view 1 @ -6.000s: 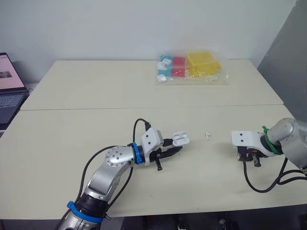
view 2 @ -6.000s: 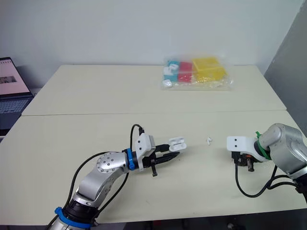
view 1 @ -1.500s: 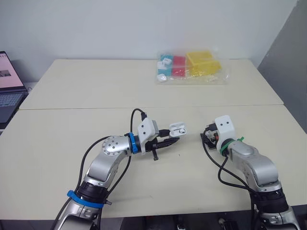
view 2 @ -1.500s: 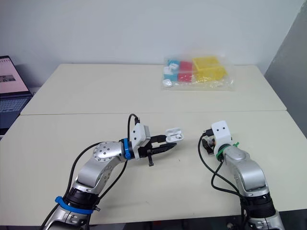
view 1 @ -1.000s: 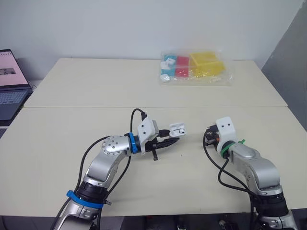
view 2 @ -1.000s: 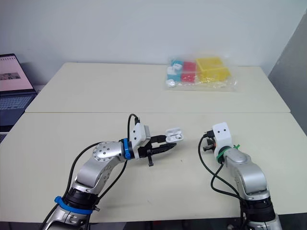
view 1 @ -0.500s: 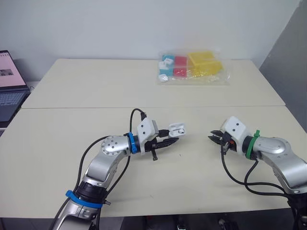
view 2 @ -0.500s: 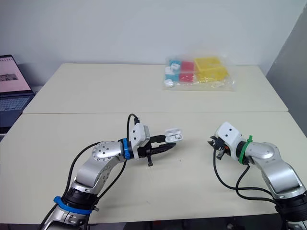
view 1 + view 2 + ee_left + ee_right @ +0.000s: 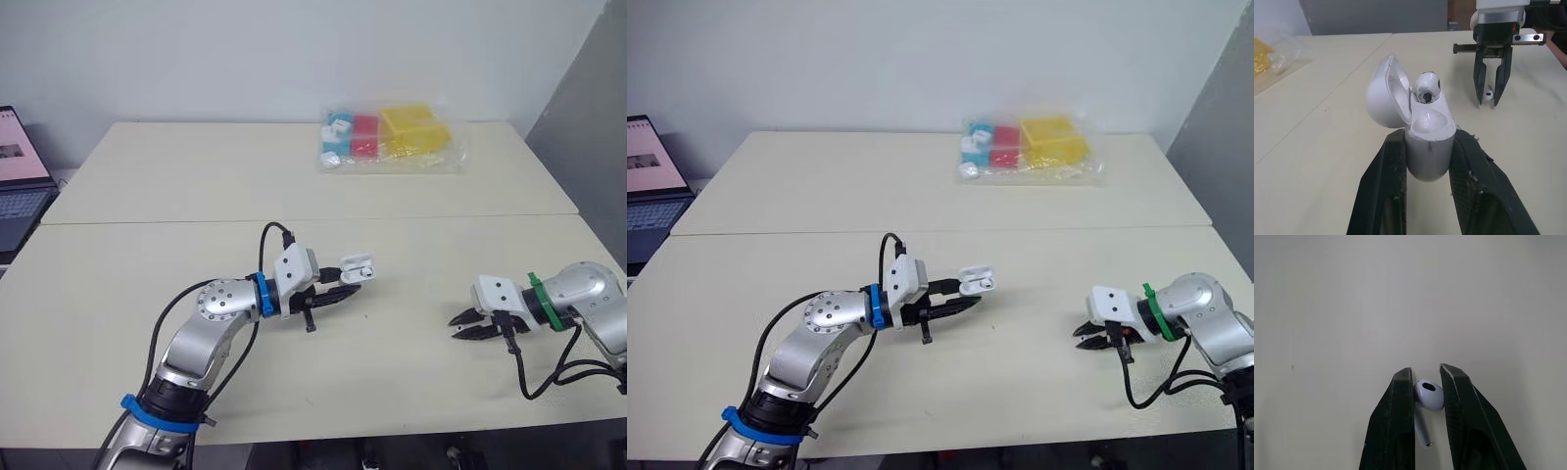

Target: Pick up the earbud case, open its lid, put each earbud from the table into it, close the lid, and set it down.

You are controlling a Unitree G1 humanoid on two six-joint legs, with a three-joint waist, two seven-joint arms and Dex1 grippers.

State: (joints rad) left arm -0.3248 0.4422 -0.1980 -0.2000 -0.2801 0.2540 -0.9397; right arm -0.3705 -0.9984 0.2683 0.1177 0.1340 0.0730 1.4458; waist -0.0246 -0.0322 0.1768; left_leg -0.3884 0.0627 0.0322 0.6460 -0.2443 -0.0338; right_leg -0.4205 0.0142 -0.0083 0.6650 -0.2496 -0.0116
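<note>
Left wrist view, closest on the work: small white glossy plastic earbud case (image 9: 1427,122) pinched by its lower half between the two black fingers of the left gripper (image 9: 348,286), domed lid tipped back, one white earbud (image 9: 1426,87) already seated in its well, the neighbouring well bare. Beyond it, over the pale cream table (image 9: 196,196), the right gripper (image 9: 455,326), pointing down, closed on the head of the second white earbud (image 9: 1429,395), stem trailing back between the fingers; not possible to tell whether lifted clear of the tabletop or just touching it. Changed in the last moments: six seconds ago loose on the table between the two arms, that earbud now gone from the spot and in the right gripper's hold. Within the last half second, carried off toward the robot's right and the near edge, now well apart from the case rather than just beside it. Case itself drawn slightly to the robot's left, otherwise open as before. By the look of it, pickup done and insertion pending, with a return swing to the open well, then lid closure and set-down, left to go. Main risk, judged from a small slick head in a narrow pinch: a twist or slip on the way back. At the far side of the table, a clear plastic bag (image 9: 390,139) of blue, red and yellow blocks.
</note>
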